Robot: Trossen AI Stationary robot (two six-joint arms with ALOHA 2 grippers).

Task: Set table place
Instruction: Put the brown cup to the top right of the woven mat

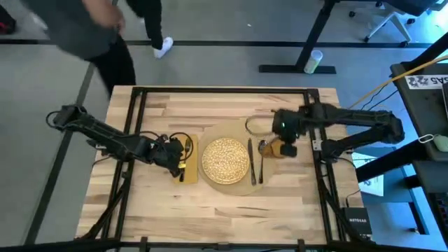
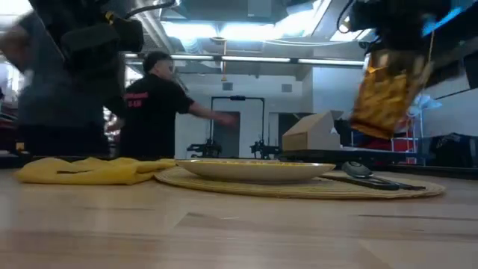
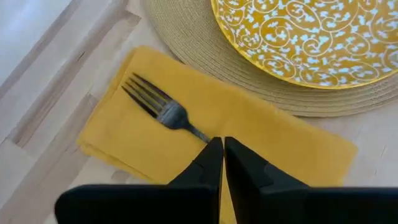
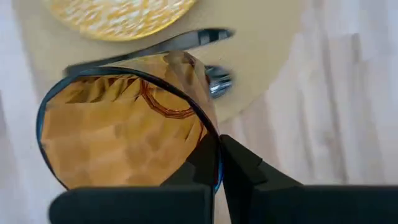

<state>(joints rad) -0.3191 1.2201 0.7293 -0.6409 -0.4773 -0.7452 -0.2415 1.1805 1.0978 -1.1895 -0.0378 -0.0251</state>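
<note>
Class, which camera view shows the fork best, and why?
The left wrist view: the fork lies close and whole on the yellow napkin, tines clear, handle under the left gripper. The high view shows it barely; low and right wrist views show none.

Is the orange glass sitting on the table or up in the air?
Up in the air. In the low view the amber glass hangs well above the table, and the right gripper is pinching its rim.

The light-wood butcher-block surface [image 1: 147,112] carries, at frame centre, a round tan woven mat [image 1: 225,181] and a mustard-yellow cloth napkin [image 1: 190,159] touching its left edge.
</note>
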